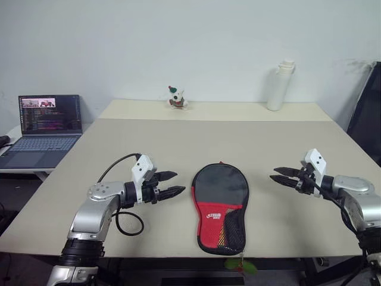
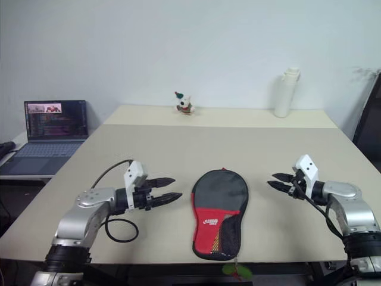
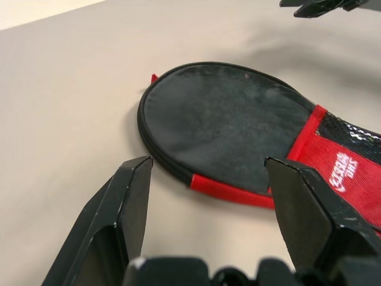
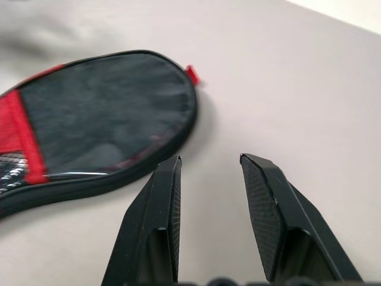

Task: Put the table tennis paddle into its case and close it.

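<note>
A zipped black-and-red paddle case lies flat near the counter's front edge, between two empty end effectors: left wide, right narrower.

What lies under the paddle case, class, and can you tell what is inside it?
The case lies flat on the beige table. Its fabric hides whatever is inside, so no paddle can be confirmed.

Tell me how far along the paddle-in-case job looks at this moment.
Looks finished or nearly so: the case lies flat and closed-looking on the table, with no paddle outside it; the zip itself is too small to confirm. Nothing is in hand: the left claw and right claw hover open either side of the case, touching nothing. At most, checking the closure remains.
</note>
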Robot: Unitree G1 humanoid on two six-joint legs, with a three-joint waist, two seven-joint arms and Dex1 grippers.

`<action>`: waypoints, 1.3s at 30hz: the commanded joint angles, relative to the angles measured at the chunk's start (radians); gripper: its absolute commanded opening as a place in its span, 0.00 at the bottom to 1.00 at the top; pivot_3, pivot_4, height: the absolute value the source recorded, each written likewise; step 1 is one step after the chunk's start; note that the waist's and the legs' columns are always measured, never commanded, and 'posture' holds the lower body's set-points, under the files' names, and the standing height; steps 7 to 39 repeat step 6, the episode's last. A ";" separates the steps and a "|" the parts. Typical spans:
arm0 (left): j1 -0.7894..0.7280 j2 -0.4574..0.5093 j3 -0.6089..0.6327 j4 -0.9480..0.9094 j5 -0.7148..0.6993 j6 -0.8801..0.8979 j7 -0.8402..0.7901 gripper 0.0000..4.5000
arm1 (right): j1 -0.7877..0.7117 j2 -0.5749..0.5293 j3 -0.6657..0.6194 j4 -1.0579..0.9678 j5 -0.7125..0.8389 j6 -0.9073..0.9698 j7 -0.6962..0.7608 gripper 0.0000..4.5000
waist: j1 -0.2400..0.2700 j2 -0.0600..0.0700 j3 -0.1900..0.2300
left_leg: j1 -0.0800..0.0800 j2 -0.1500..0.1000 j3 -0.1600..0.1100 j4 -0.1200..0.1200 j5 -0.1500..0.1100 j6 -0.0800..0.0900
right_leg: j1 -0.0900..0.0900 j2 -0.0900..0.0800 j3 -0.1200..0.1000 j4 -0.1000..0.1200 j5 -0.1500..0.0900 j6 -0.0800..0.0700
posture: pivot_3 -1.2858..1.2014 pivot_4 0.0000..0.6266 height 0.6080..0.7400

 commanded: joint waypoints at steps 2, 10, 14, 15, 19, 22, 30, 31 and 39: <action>0.037 0.009 -0.004 -0.049 -0.010 -0.019 0.037 0.73 | 0.002 -0.003 -0.012 -0.033 -0.027 -0.039 -0.010 0.38 | -0.001 0.000 0.000 | 0.000 0.000 0.000 0.000 0.000 0.000 | 0.000 0.001 0.000 0.000 0.000 0.000 | 0.52 0.24 1.00; 0.031 0.000 -0.008 -0.050 -0.003 -0.030 0.087 0.73 | 0.001 -0.007 -0.008 -0.039 -0.031 -0.026 0.008 0.38 | -0.003 0.001 0.001 | 0.000 0.001 -0.001 0.000 0.000 0.000 | 0.000 0.002 0.000 0.000 0.000 -0.001 | 0.52 0.24 1.00; 0.031 0.000 -0.008 -0.050 -0.003 -0.030 0.087 0.73 | 0.001 -0.007 -0.008 -0.039 -0.031 -0.026 0.008 0.38 | -0.003 0.001 0.001 | 0.000 0.001 -0.001 0.000 0.000 0.000 | 0.000 0.002 0.000 0.000 0.000 -0.001 | 0.52 0.24 1.00; 0.031 0.000 -0.008 -0.050 -0.003 -0.030 0.087 0.73 | 0.001 -0.007 -0.008 -0.039 -0.031 -0.026 0.008 0.38 | -0.003 0.001 0.001 | 0.000 0.001 -0.001 0.000 0.000 0.000 | 0.000 0.002 0.000 0.000 0.000 -0.001 | 0.52 0.24 1.00; 0.031 0.000 -0.008 -0.050 -0.003 -0.030 0.087 0.73 | 0.001 -0.007 -0.008 -0.039 -0.031 -0.026 0.008 0.38 | -0.003 0.001 0.001 | 0.000 0.001 -0.001 0.000 0.000 0.000 | 0.000 0.002 0.000 0.000 0.000 -0.001 | 0.52 0.24 1.00; 0.031 0.000 -0.008 -0.050 -0.003 -0.030 0.087 0.73 | 0.001 -0.007 -0.008 -0.039 -0.031 -0.026 0.008 0.38 | -0.003 0.001 0.001 | 0.000 0.001 -0.001 0.000 0.000 0.000 | 0.000 0.002 0.000 0.000 0.000 -0.001 | 0.52 0.24 1.00; 0.031 0.000 -0.008 -0.050 -0.003 -0.030 0.087 0.73 | 0.001 -0.007 -0.008 -0.039 -0.031 -0.026 0.008 0.38 | -0.003 0.001 0.001 | 0.000 0.001 -0.001 0.000 0.000 0.000 | 0.000 0.002 0.000 0.000 0.000 -0.001 | 0.52 0.24 1.00; 0.031 0.000 -0.008 -0.050 -0.003 -0.030 0.087 0.73 | 0.001 -0.007 -0.008 -0.039 -0.031 -0.026 0.008 0.38 | -0.003 0.001 0.001 | 0.000 0.001 -0.001 0.000 0.000 0.000 | 0.000 0.002 0.000 0.000 0.000 -0.001 | 0.52 0.24 1.00; 0.031 0.000 -0.008 -0.050 -0.003 -0.030 0.087 0.73 | 0.001 -0.007 -0.008 -0.039 -0.031 -0.026 0.008 0.38 | -0.003 0.001 0.001 | 0.000 0.001 -0.001 0.000 0.000 0.000 | 0.000 0.002 0.000 0.000 0.000 -0.001 | 0.52 0.24 1.00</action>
